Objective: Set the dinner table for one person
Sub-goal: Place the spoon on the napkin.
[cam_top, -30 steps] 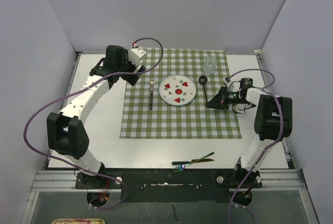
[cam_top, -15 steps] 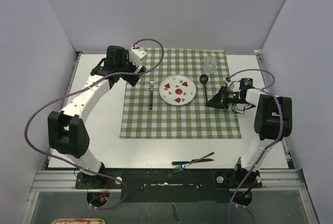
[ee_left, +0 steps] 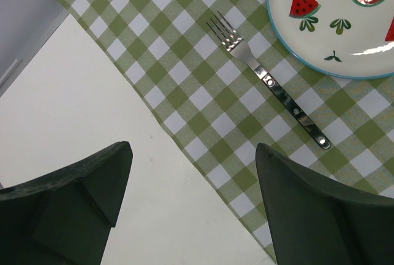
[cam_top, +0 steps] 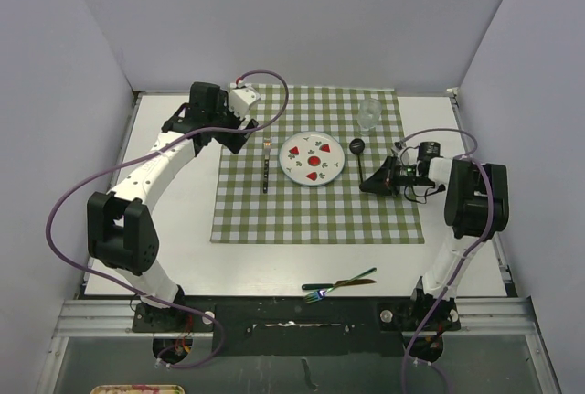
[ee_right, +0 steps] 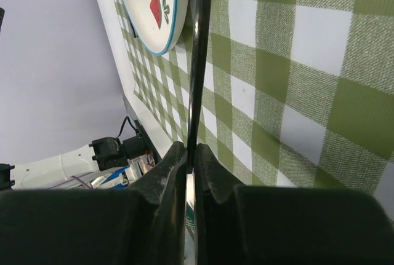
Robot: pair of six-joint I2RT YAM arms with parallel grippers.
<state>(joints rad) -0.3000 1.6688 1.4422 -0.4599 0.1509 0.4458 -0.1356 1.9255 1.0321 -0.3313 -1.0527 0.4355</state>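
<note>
A place setting takes shape on the white dinner table (cam_top: 274, 261), which fills the floor of the grey-walled booth with both arms mounted at its near edge. A green-and-white checked cloth (cam_top: 311, 211) covers the table's middle. On it, towards the far edge, sits a watermelon-patterned plate (cam_top: 297, 164), with a steel fork (ee_left: 271, 87) lying just left of it, tines towards the far edge. The right gripper (ee_right: 192, 151) is clamped tight on the handle of a black spoon (cam_top: 359, 158), which it is lowering towards the cloth just right of the plate. The left gripper (ee_left: 192, 154) hovers above the cloth's left edge beside the fork, its fingers spread wide and holding nothing. A clear glass (cam_top: 368, 112) stands near the cloth's far right corner. Two more pieces of cutlery (cam_top: 340, 282) lie together on bare tabletop by the near edge.
</note>
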